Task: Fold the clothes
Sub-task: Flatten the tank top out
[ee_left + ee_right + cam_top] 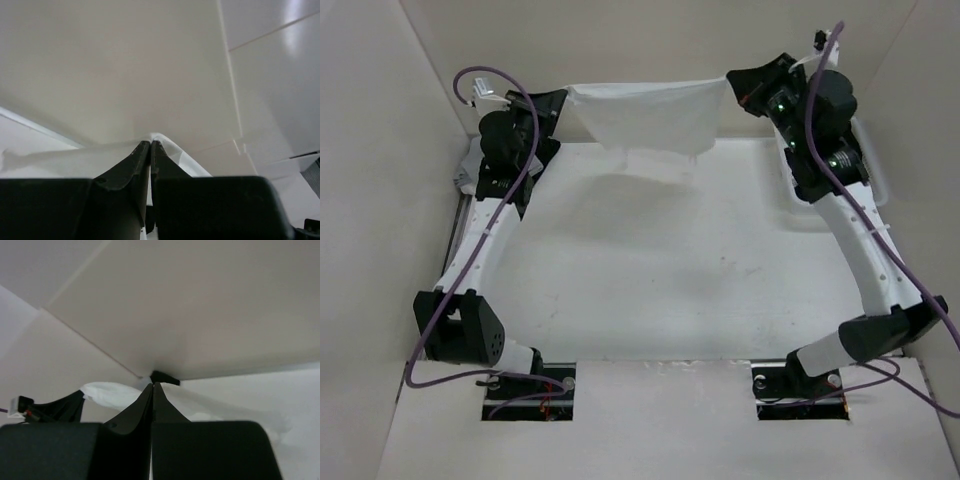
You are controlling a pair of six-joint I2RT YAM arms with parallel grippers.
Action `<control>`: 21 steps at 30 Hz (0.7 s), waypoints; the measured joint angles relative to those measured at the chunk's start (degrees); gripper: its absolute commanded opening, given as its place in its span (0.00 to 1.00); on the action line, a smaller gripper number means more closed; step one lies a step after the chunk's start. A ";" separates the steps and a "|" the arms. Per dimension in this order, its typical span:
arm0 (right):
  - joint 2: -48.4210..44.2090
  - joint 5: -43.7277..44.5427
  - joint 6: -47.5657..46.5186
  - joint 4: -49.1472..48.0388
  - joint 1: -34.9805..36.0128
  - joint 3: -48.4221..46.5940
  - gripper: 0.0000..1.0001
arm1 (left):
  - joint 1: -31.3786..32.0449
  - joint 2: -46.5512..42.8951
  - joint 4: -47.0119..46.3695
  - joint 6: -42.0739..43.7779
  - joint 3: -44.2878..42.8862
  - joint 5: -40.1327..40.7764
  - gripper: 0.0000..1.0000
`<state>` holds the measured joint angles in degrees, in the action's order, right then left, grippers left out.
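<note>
A white garment (645, 115) is held stretched above the far edge of the counter (650, 270), one upper corner clamped in the left jaws, the other in the right jaws, its lower edge hanging free.

In your left wrist camera you see the left tool (150, 143) from behind, with its two black fingers (132, 167) pressed almost together at the tips. A fold of the white garment (75, 160) is pinched between those tips. From there the thin fabric runs as a stretched band to the left edge of the picture, and a shorter part falls down to the right. Behind it stands a plain beige wall (125, 65) with straight panel seams at the upper right.
</note>
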<state>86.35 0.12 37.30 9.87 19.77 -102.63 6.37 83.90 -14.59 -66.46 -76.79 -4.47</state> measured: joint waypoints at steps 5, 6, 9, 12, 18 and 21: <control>-7.98 -1.05 -0.04 -4.72 0.09 7.89 0.00 | 0.04 -6.21 -8.13 -0.42 8.20 -1.75 0.04; -9.94 -1.07 0.02 -6.69 0.11 12.52 0.00 | 0.15 -7.80 -10.38 -0.44 12.07 -1.92 0.04; -13.84 -1.07 1.18 -12.17 0.26 28.61 0.00 | 0.50 -10.05 -16.26 -0.59 24.35 -2.27 0.04; -12.90 -1.07 3.32 -16.59 0.59 45.33 0.00 | 1.01 -8.68 -21.57 -0.37 38.14 -2.71 0.06; -5.29 -1.29 7.43 -19.69 2.10 67.82 0.01 | 0.48 -0.33 -29.14 0.98 58.88 -6.14 0.18; -3.91 -1.53 8.39 -22.69 2.80 71.23 0.01 | -1.66 1.64 -32.68 1.51 65.18 -8.02 0.23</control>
<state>82.43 -1.41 45.69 -12.82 22.57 -31.40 4.71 85.54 -47.27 -64.95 -11.62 -12.49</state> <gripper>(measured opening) 0.009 0.213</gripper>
